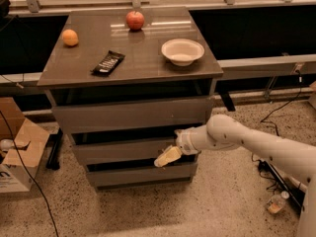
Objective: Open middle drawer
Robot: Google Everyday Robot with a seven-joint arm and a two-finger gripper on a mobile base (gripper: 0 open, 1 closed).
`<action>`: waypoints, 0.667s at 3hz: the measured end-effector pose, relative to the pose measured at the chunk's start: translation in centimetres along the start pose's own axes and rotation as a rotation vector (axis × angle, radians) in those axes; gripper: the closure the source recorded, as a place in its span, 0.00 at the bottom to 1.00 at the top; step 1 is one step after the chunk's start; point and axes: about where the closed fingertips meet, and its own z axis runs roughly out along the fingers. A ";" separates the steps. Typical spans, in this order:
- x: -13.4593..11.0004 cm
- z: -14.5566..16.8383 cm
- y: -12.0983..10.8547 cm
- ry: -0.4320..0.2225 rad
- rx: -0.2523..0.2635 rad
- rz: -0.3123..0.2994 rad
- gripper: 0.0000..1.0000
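Observation:
The middle drawer [118, 149] is the second of three flat grey-brown fronts in the cabinet, with a dark gap above it. It sits about flush with the lowest drawer [138, 175] and under the taller top drawer [131, 113]. My gripper [167, 157], with cream-coloured fingers, is at the right part of the middle drawer's front, near its lower edge, pointing down-left. My white arm [247, 142] reaches in from the right.
On the cabinet top [74, 68] lie an orange [70, 37], a red apple [135, 19], a dark snack bar [107, 62] and a white bowl [182, 51]. A cardboard box [17, 152] stands on the floor at left. Cables and a small bottle [274, 204] lie at right.

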 end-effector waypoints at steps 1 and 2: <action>-0.1 -0.2 1.5 0.024 -0.017 -0.016 0.00; -0.2 2.0 1.0 0.018 -0.055 -0.022 0.00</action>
